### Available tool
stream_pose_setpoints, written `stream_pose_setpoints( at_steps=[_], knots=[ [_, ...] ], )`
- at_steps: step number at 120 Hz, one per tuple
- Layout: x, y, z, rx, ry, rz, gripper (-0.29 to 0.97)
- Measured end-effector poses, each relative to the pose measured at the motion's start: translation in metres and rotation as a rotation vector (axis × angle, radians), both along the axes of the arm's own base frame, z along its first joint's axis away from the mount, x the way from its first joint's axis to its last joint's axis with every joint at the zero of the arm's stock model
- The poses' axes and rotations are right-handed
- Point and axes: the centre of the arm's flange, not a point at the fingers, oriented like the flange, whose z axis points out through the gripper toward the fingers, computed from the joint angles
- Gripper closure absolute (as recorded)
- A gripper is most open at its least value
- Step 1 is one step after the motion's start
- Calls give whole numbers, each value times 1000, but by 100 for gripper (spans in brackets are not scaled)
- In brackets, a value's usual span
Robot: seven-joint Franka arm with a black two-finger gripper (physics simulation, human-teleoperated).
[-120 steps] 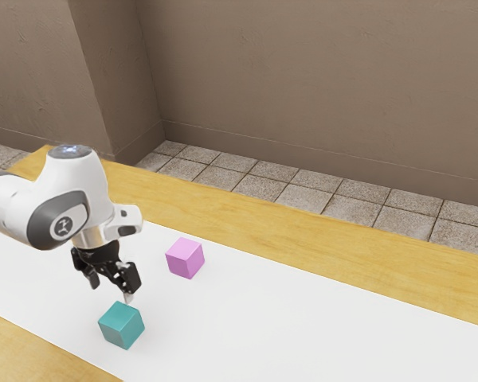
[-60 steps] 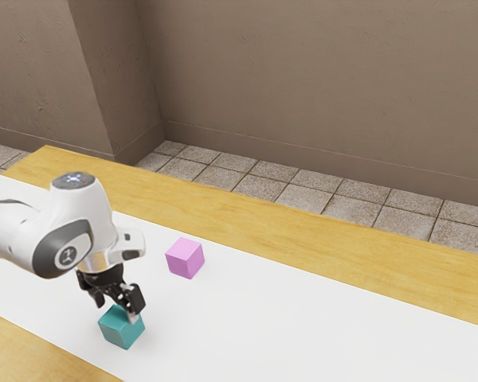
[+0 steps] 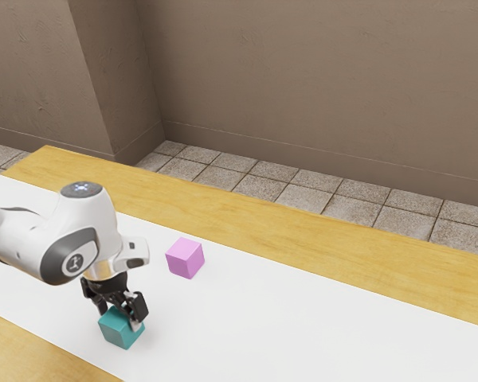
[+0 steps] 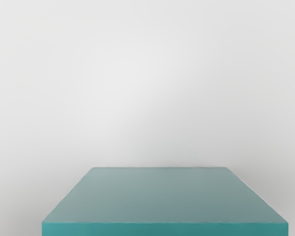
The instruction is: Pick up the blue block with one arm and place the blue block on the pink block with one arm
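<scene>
**Arm Exterior: Finish and Markings**

The arm (image 3: 28, 235) is clad in smooth, glossy white shell segments with rounded, bulbous contours. The side of the wrist joint carries a dark grey circular cover (image 3: 73, 259) with a small white round emblem at its centre. The top end of the joint is closed by a grey cap (image 3: 81, 189) marked with a cluster of pale blue-white dots. A white bracket (image 3: 133, 253) projects from the shell beside a short silver collar (image 3: 103, 274). Below the collar sit the jaws, mostly black, on an angular black body. Each of the two fingers (image 3: 136, 305) ends in a light-coloured tip.
</scene>
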Motion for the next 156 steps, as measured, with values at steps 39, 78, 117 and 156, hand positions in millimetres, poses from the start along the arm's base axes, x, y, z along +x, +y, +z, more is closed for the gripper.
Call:
stream_pose_setpoints(
  at_steps=[39, 78, 117, 156],
  knots=[
    [1, 0, 2, 0, -9, -1, 15],
    [1, 0, 4, 2, -14, -1, 29],
    [34, -10, 59, 14, -93, -11, 39],
    [139, -11, 126, 34, -83, 0, 40]
  ],
)
